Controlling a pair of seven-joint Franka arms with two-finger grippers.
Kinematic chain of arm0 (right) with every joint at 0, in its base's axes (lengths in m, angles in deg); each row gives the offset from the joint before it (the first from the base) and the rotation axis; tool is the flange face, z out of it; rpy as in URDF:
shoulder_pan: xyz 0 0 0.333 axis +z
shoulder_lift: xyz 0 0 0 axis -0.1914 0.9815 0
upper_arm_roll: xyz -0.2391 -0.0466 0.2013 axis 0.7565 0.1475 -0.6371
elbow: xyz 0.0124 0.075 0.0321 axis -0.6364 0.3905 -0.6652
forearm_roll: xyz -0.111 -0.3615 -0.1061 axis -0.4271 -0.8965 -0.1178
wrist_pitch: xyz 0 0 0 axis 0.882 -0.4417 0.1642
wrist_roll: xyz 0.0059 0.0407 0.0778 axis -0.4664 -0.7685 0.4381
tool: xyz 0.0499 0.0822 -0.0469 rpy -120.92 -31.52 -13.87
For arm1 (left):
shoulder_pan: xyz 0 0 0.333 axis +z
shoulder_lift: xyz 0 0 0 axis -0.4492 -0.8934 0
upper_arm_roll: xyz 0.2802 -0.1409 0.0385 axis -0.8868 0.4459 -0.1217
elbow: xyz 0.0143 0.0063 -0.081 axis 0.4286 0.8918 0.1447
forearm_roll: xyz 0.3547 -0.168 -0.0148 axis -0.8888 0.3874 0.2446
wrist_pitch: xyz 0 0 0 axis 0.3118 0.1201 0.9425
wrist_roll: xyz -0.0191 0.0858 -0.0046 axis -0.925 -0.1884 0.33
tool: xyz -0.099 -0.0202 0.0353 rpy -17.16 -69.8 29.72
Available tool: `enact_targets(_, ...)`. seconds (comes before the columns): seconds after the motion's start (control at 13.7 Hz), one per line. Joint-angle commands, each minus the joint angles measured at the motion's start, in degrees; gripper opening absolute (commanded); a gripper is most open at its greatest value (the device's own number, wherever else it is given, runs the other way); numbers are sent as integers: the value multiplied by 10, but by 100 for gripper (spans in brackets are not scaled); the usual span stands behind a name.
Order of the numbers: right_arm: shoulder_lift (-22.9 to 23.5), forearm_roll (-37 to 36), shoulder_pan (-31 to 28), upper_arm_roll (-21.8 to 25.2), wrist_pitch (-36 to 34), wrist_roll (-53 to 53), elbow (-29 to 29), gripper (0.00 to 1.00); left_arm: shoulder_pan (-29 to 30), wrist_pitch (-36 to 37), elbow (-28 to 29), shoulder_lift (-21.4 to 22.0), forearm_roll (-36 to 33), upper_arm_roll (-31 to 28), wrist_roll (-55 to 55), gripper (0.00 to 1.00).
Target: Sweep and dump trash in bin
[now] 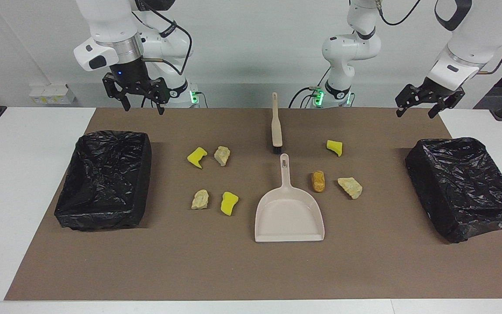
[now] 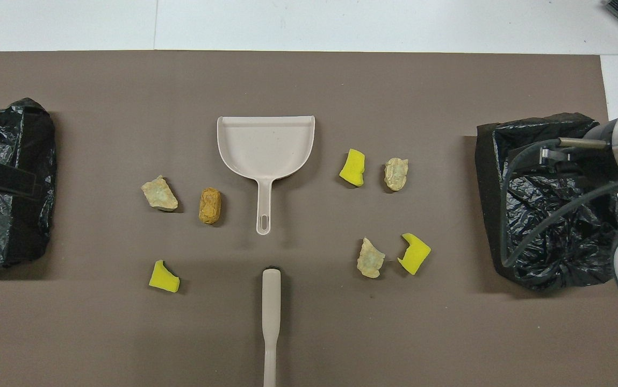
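Seven pieces of trash lie on the brown mat. Toward the right arm's end are two yellow sponge bits and two beige chunks. Toward the left arm's end are a yellow bit, an orange-brown lump and a beige chunk. A beige dustpan lies in the middle, handle toward the robots. A beige brush lies nearer to the robots. My right gripper and left gripper hang open and empty high over the mat.
Two bins lined with black bags stand on the mat, one at the right arm's end and one at the left arm's end. White table borders the mat.
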Motion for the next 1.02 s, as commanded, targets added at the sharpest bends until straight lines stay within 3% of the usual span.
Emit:
enact_targets(0.0, 7, 15, -23, -5, -8, 18, -13, 100, 0, 16, -18, -7, -7, 3, 7, 100)
enact_targets(0.44, 7, 15, -48, -5, -8, 17, -13, 100, -1, 14, -4, -3, 13, 7, 24, 100)
enact_targets(0.95, 7, 15, -48, -5, -8, 17, -13, 100, -8, 9, 61, 4, 130, 6, 108, 100)
